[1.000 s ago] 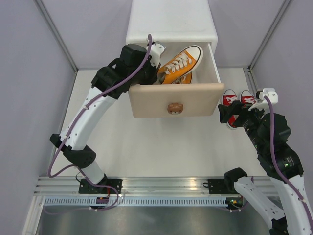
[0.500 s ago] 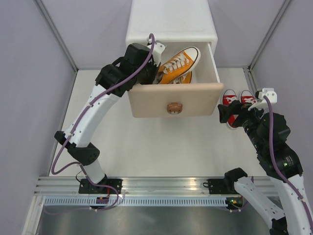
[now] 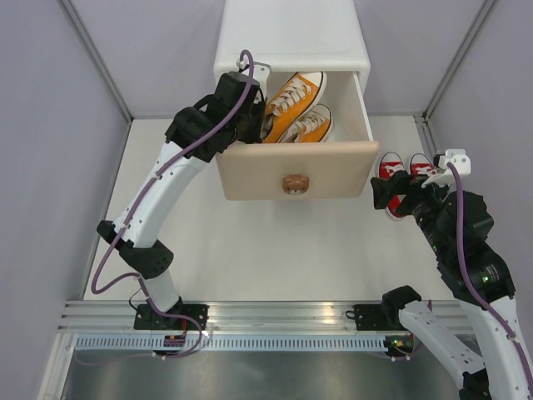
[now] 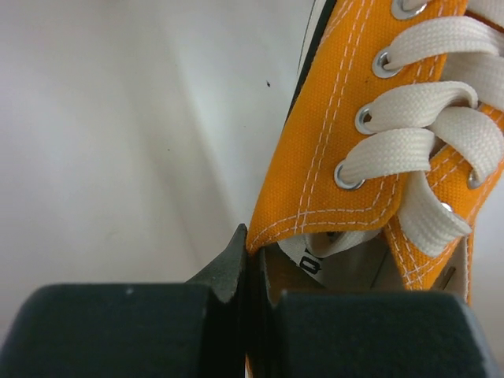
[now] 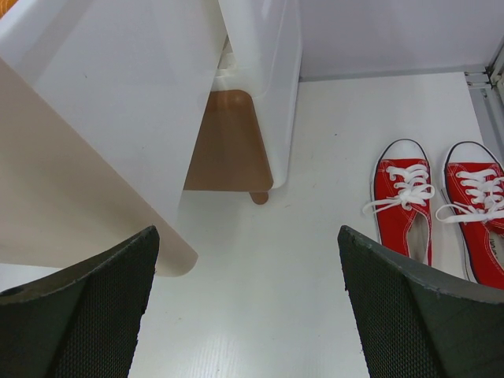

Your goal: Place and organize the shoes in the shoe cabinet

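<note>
The white shoe cabinet (image 3: 291, 37) stands at the back, its upper drawer pulled out, beige front (image 3: 296, 171) towards me. Two orange shoes lie inside. My left gripper (image 3: 252, 107) reaches into the drawer's left side, shut on the collar edge of the left orange shoe (image 3: 291, 90); the wrist view shows the canvas pinched at my left gripper (image 4: 252, 264) and the orange shoe (image 4: 354, 142) beyond. The other orange shoe (image 3: 310, 125) lies beside it. A red pair (image 3: 404, 171) sits on the table right of the drawer. My right gripper (image 5: 248, 307) hovers open left of the red shoes (image 5: 402, 209).
The open drawer overhangs the table in front of the brown lower drawer front (image 5: 228, 142) and a short cabinet leg (image 5: 259, 197). Grey walls close in both sides. A metal rail (image 3: 275, 321) with both arm bases runs along the near edge.
My left gripper has swung the held orange shoe leftwards and deeper into the drawer, so it now lies alongside the other. The right arm has not moved.
</note>
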### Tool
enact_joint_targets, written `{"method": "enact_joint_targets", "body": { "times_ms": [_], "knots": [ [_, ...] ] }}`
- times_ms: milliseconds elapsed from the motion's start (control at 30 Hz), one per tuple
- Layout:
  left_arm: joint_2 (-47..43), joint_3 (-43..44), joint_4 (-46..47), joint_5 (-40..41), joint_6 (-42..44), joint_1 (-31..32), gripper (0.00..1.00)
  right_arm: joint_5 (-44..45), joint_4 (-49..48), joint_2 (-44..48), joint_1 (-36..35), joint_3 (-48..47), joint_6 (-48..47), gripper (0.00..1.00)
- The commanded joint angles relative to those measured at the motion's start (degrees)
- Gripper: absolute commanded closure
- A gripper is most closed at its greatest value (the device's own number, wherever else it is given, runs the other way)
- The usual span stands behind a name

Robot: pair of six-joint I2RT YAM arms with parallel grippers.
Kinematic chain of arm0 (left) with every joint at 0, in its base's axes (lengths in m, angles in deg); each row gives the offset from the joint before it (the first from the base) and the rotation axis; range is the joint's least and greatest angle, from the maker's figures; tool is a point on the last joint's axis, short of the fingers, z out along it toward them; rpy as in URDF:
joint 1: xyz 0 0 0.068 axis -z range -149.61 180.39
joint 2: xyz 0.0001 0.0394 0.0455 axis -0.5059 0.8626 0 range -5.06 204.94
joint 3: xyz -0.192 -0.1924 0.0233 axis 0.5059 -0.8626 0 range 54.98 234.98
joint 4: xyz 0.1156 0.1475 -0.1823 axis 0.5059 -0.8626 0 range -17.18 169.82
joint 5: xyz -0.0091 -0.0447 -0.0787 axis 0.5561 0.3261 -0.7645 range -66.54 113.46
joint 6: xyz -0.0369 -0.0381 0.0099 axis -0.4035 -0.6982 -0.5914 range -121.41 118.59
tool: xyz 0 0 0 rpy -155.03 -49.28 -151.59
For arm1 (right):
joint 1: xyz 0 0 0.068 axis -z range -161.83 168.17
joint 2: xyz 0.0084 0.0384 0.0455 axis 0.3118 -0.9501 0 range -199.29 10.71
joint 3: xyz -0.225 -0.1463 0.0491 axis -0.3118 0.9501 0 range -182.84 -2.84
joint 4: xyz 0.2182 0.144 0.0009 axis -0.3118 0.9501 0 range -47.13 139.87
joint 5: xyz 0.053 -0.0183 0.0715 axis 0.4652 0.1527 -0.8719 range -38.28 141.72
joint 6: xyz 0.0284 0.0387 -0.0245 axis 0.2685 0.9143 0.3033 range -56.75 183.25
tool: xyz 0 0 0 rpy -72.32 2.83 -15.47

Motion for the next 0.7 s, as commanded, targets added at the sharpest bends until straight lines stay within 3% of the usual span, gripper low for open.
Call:
{"method": "enact_joint_targets", "body": {
  "times_ms": [0,667],
  "knots": [
    [-0.62,3.93,1.83,6.47,-6.02,-0.83,0.98,1.20,-1.48,-0.02,-0.16,-0.02,-0.74,0.02],
    [1.75,8.85,-3.00,7.97,-14.63,0.40,0.98,0.59,-2.19,-0.02,-0.69,-0.11,-0.39,0.02]
  ]
}}
